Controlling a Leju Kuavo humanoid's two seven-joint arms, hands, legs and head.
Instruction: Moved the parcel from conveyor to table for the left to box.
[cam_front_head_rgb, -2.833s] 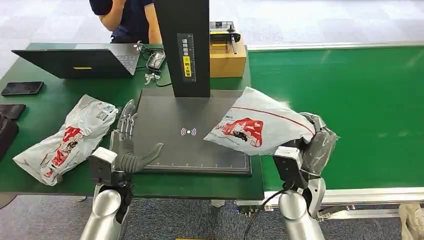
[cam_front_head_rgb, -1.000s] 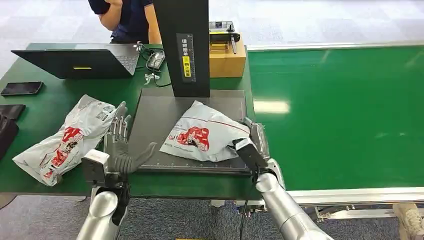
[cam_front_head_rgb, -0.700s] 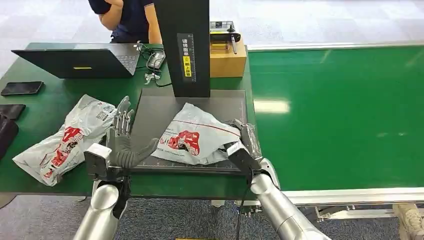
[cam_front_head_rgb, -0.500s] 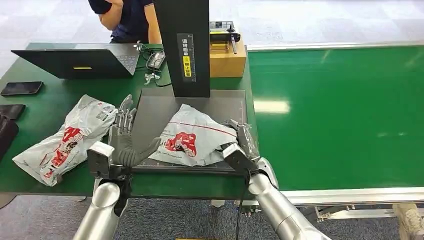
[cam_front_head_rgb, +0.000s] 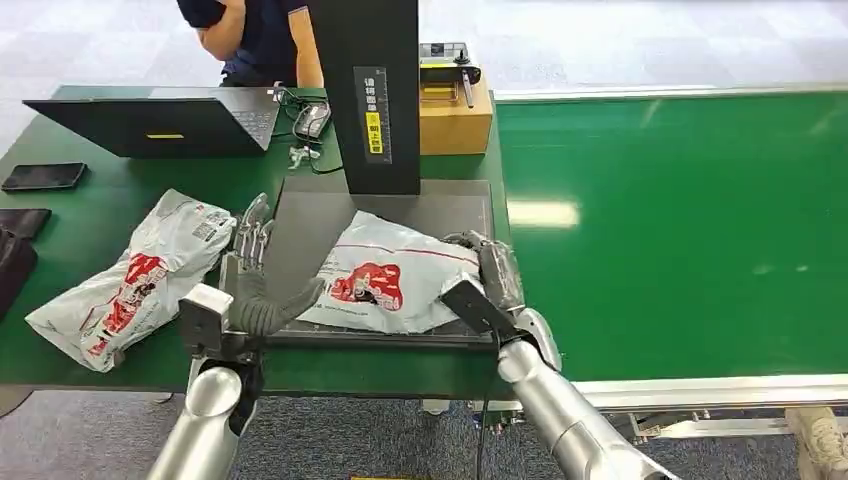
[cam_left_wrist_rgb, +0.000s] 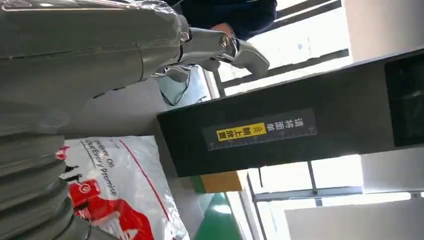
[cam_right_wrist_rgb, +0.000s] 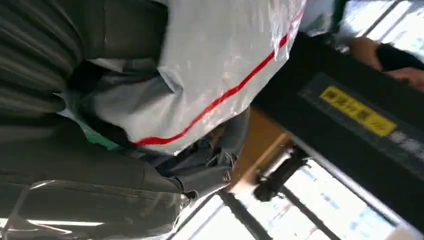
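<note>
the parcel (cam_front_head_rgb: 385, 283), a grey-white plastic mailer with a red printed patch and a thin red line, lies on the dark scanner pad (cam_front_head_rgb: 310, 225) on the green worktop (cam_front_head_rgb: 100, 180), between the two hands. the right hand (cam_front_head_rgb: 487, 283) is at the parcel's end nearest it, fingers (cam_front_head_rgb: 497, 268) open at that edge; in the right wrist view the parcel (cam_right_wrist_rgb: 220, 65) presses against the palm with the fingers (cam_right_wrist_rgb: 210, 172) under it, but this hand is open and not gripping the parcel. the left hand (cam_front_head_rgb: 252, 285) stands on the parcel's other side, fingers (cam_front_head_rgb: 253, 232) spread and pointing away from the robot, thumb (cam_front_head_rgb: 298, 298) reaching toward the parcel's near corner; whether the thumb touches the plastic cannot be told. it holds nothing and is apart. in the left wrist view the parcel (cam_left_wrist_rgb: 117, 192) lies just beyond the ribbed thumb cover, below the black scanner column (cam_left_wrist_rgb: 280, 132).

that black column (cam_front_head_rgb: 365, 95) with its yellow label rises from the far side of the pad, beyond both hands. a second parcel (cam_front_head_rgb: 130, 280) of the same kind lies on the worktop outward of the left hand, just beside its fingers. farther off on that side are a black laptop (cam_front_head_rgb: 150, 125) and a phone (cam_front_head_rgb: 45, 176). a cardboard box (cam_front_head_rgb: 455, 110) stands beyond the right hand, next to the column. the green conveyor belt (cam_front_head_rgb: 690, 220) stretches away outward of the right hand. a person (cam_front_head_rgb: 255, 35) in a dark top sits behind the worktop.
</note>
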